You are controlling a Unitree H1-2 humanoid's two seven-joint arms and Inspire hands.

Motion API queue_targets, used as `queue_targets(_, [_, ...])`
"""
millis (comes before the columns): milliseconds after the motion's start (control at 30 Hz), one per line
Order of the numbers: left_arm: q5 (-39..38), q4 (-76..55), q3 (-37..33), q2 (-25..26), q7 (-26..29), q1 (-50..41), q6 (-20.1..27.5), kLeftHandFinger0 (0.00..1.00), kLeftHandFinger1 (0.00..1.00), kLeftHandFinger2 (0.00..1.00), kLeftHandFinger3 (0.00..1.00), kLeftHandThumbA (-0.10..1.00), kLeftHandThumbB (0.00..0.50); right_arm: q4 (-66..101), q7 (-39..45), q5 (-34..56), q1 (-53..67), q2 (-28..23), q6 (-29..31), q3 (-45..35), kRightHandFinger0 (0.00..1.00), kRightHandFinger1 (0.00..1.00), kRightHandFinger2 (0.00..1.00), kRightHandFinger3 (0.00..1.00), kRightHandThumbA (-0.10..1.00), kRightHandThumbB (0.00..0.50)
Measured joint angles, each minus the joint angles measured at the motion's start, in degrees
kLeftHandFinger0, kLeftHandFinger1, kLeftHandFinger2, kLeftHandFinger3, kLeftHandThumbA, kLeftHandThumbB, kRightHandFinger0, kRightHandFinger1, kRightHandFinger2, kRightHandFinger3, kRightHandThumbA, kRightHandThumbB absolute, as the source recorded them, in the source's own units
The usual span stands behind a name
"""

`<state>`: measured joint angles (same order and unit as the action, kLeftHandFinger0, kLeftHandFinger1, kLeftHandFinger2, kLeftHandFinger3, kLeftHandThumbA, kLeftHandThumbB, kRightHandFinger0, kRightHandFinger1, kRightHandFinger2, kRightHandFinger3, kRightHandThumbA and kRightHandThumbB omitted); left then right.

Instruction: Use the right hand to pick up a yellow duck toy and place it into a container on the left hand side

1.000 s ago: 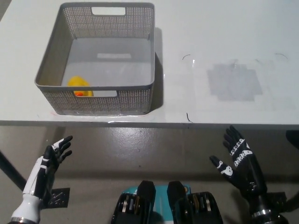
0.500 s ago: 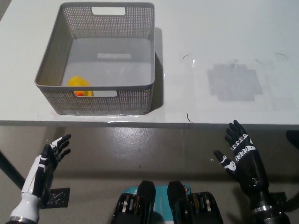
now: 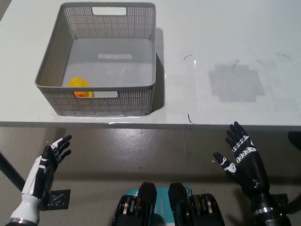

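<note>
Risk: little seems able to go wrong now, since the yellow duck toy (image 3: pixel 79 86) already lies inside the grey basket (image 3: pixel 106 100); the likeliest trouble would be a needless reach back over the table's near edge, which could nudge the basket or knock the toy about.
Second risk: the basket stands close to the table's near edge, so a push on its near wall from below could shift it or tip it off.
Duck: on the basket floor, in its near left corner, against the near wall, partly hidden by the mesh.
Basket: at the table's (image 3: pixel 225 42) left side, toward the near edge.
Right hand (image 3: pixel 241 157): released, fingers spread, holding nothing; below the table's near edge at the right.
Duck relative to right hand: well apart, far to the left and up on the table.
Left hand (image 3: pixel 47 165): resting below the near edge at the left, fingers apart, empty.
Task state: judged complete.
</note>
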<state>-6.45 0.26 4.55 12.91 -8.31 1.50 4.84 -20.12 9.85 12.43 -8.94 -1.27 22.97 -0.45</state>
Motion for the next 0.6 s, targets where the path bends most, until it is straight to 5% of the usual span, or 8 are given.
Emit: queue_targets(600, [-0.02, 0.09, 0.06, 0.00, 0.00, 0.67, -0.01, 1.00, 1.00, 1.00, 1.00, 1.00, 0.289, -0.42, -0.43, -3.23, -0.57, 0.05, 0.85, -0.07, 1.00, 1.00, 1.00, 1.00, 1.00, 0.291])
